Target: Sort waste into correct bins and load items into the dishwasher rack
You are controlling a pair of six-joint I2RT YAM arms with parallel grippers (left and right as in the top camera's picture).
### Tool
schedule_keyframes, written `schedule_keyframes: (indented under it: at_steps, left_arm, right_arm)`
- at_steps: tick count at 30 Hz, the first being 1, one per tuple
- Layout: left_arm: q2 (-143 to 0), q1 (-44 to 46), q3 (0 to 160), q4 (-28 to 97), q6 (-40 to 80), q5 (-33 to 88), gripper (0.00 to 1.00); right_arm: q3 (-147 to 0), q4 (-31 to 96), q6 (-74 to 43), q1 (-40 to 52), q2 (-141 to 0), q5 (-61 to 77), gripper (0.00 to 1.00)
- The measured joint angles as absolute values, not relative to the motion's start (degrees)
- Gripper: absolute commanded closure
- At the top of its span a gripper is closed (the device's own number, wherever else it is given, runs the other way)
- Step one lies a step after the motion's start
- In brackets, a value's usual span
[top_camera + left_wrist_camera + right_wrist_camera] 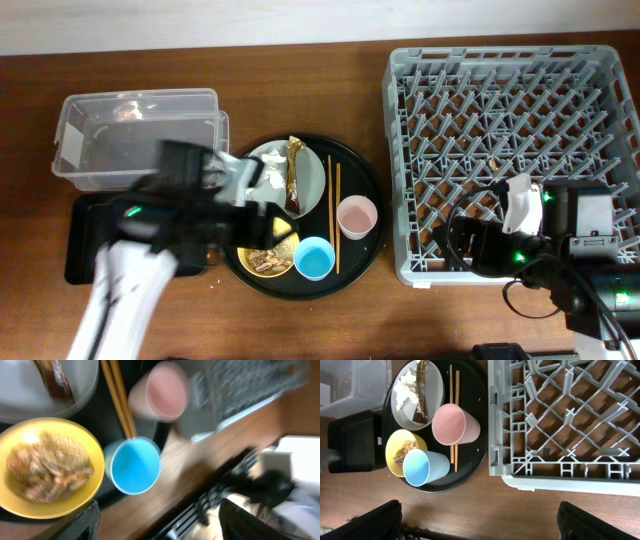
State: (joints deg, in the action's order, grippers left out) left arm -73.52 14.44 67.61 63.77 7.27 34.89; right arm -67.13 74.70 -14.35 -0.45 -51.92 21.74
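A round black tray [362,262] holds the pale grey plate [312,180] with white paper scraps [270,172] and the brown-and-gold wrapper [294,176], the yellow bowl [268,258] of brownish leftovers [50,467], the light blue cup [314,260], the pink cup [356,217] and the chopsticks [334,215]. My left gripper [255,228] is open and empty, blurred, hovering over the tray near the bowl; the left wrist view [160,527] shows the bowl [30,505] and blue cup [135,465] below. My right gripper [480,525] is open and empty over the rack's front left part [455,245].
The grey dishwasher rack [510,60] fills the right side. The clear plastic box [140,135] stands at the back left, the shallow black rectangular tray [85,240] in front of it. Bare wooden table lies between the round tray and the rack.
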Motion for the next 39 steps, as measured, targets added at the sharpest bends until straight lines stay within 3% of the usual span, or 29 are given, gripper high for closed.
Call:
schedule_keyframes:
  at_steps: [4,5,7,8,12,16,20,23,28,30,33,34,35,36,39]
  left_arm:
    - [-88.5,34.5,67.3,59.3,16.7,12.3,0.46]
    - [-90.7,36.0,67.2,59.0,18.9,8.2,0.52]
    - [-94.6,37.2,67.2,56.9,22.8,2.1,0.93]
    - [-96.1,37.3,67.2,56.4,23.7,0.5,1.00]
    - [-96.3,37.5,67.5,57.0,25.3,1.4,1.00]
    - [-92.5,34.5,74.1,68.7,21.5,9.5,1.00]
    - [-82.7,23.9,78.6,66.5,12.6,31.4,1.00]
    - [-80.0,16.9,78.8,61.1,7.1,55.7,1.00]
    - [-80.0,15.9,78.8,55.0,5.3,73.9,1.00]
    - [-80.0,16.0,78.8,54.0,5.3,76.3,1.00]
    - [-80.0,16.2,78.8,53.4,5.1,77.6,1.00]
    - [-80.0,16.2,78.8,53.3,5.1,77.8,1.00]
    - [-80.0,16.2,78.8,53.3,5.1,77.6,1.00]
    - [-80.0,16.2,78.8,53.3,5.1,77.6,1.00]
    - [-80.0,16.2,78.9,53.3,5.1,77.6,1.00]
  right_arm:
    - [-67.2,75.2,-14.3,-0.4,-51.8,22.1,0.01]
    - [-67.2,75.5,-14.3,-0.4,-51.8,22.1,0.01]
    - [-67.2,75.7,-14.1,-0.4,-51.8,22.1,0.01]
    - [-67.2,75.8,-13.6,-0.4,-51.8,22.2,0.01]
    - [-67.2,76.4,-12.9,-0.4,-51.8,22.2,0.00]
    - [-67.2,79.1,-3.6,-0.4,-51.8,26.9,0.07]
    - [-67.2,78.8,6.2,-0.4,-51.8,41.9,0.09]
    - [-67.4,74.1,9.1,-0.4,-51.8,59.4,0.09]
    - [-67.9,60.4,4.7,4.1,-52.3,69.1,0.07]
    - [-67.9,53.4,0.0,7.7,-53.9,68.1,0.08]
    - [-67.9,46.1,-5.5,15.4,-58.9,66.2,0.31]
    - [-67.9,45.1,-6.9,17.2,-60.1,64.8,0.33]
    - [-67.9,44.7,-7.8,17.7,-60.6,64.3,0.23]
    - [-67.9,44.7,-8.0,17.7,-60.5,64.3,0.22]
    - [-67.9,44.0,-8.9,16.3,-59.0,63.1,0.30]
